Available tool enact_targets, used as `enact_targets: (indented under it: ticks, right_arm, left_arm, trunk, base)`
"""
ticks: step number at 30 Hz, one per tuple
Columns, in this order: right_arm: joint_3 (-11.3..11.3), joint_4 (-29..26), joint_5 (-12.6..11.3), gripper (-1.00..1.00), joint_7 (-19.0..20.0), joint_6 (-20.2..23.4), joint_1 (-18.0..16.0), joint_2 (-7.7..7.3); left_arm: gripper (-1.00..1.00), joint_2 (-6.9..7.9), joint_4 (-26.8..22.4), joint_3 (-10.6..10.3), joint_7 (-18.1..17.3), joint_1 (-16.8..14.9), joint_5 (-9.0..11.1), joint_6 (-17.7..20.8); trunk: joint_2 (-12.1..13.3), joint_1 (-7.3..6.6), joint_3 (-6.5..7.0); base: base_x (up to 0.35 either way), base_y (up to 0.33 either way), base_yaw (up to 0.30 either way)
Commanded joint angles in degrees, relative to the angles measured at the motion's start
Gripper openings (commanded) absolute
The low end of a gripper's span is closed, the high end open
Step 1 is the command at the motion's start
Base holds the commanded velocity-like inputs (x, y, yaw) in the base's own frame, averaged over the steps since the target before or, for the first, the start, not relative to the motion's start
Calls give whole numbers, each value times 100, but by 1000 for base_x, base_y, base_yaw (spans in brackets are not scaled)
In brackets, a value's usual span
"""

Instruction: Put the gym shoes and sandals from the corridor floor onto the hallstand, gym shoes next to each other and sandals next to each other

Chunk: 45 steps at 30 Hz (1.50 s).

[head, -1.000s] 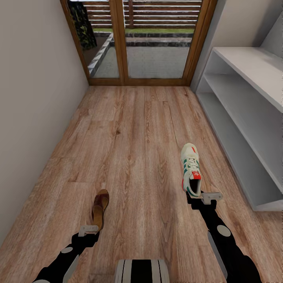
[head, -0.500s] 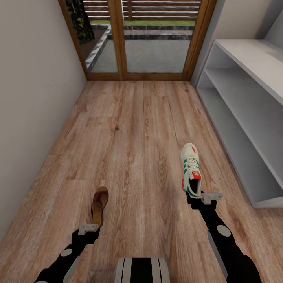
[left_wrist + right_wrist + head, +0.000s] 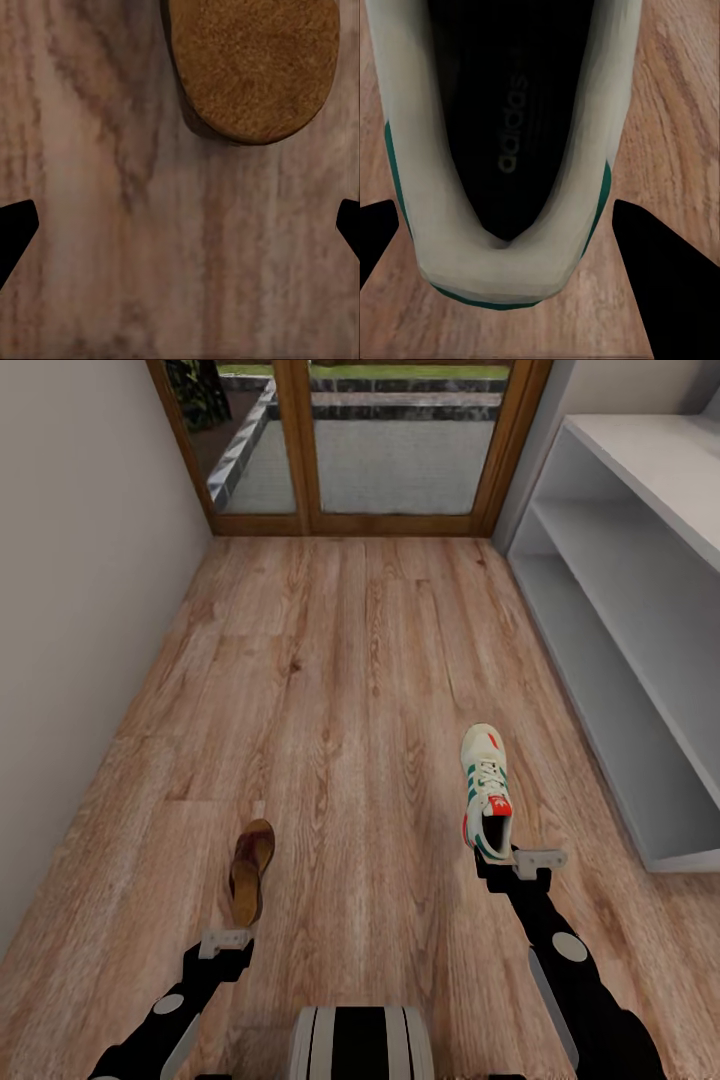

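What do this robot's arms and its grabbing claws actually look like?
Both arms are slim, glossy black segments with round pale grey discs at the joints. The left gripper and right gripper each have a pale grey bracket-like end piece. In the wrist views, the fingers appear as plain black wedges. No cables are visible.

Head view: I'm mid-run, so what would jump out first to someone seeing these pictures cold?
The white gym shoe with green stripes stands out, held off the corridor floor by the right end effector, whose fingers are closed on its heel in the right wrist view. Next is the brown sandal just ahead of the left end effector. The pale grey hallstand runs along the right, its visible shelves bare.
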Motion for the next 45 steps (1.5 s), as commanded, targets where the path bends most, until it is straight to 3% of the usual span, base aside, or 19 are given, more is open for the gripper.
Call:
enact_targets:
  ticks: [1, 10, 16, 22, 30, 38, 45]
  right_arm:
    - [-5, -9, 30, -100, 4, 11, -1, -2]
    - [-23, -291, 53, -100, 4, 22, -1, -47]
    - [-25, -669, 49, -100, 4, 505, -1, -52]
    - [-25, -985, 45, -100, 4, 1108, -1, -45]
    - [-25, -1027, 47, -100, 4, 1211, -1, -42]
    - [-21, -1011, 47, -100, 4, 1223, -1, -36]
    - [-22, -1005, 47, -100, 4, 1224, -1, -35]
  left_arm:
    - [100, -3, 3, 32, -33, 0, -9, -17]
    - [100, -3, -24, 32, -29, 7, -10, -18]
    - [100, -3, -31, 32, -25, 7, -9, -16]
    - [100, 0, -33, 32, -25, 0, -10, -18]
    - [100, -3, -31, 32, -25, 6, -9, -27]
    - [100, -1, -33, 32, -25, 7, -9, -69]
    - [100, 4, -36, 32, -21, 7, -9, -86]
  trunk:
    - [-3, 1, -32]
    - [-15, 24, -247]
    - [-23, 40, -381]
    - [-23, 40, -381]
    - [-23, 40, -381]
    - [-33, 60, -558]
    - [-33, 60, -558]
  base:
    - [0, 0, 0]
    - [0, 0, 0]
    - [0, 0, 0]
    - [0, 0, 0]
    - [0, 0, 0]
    - [0, 0, 0]
    - [0, 0, 0]
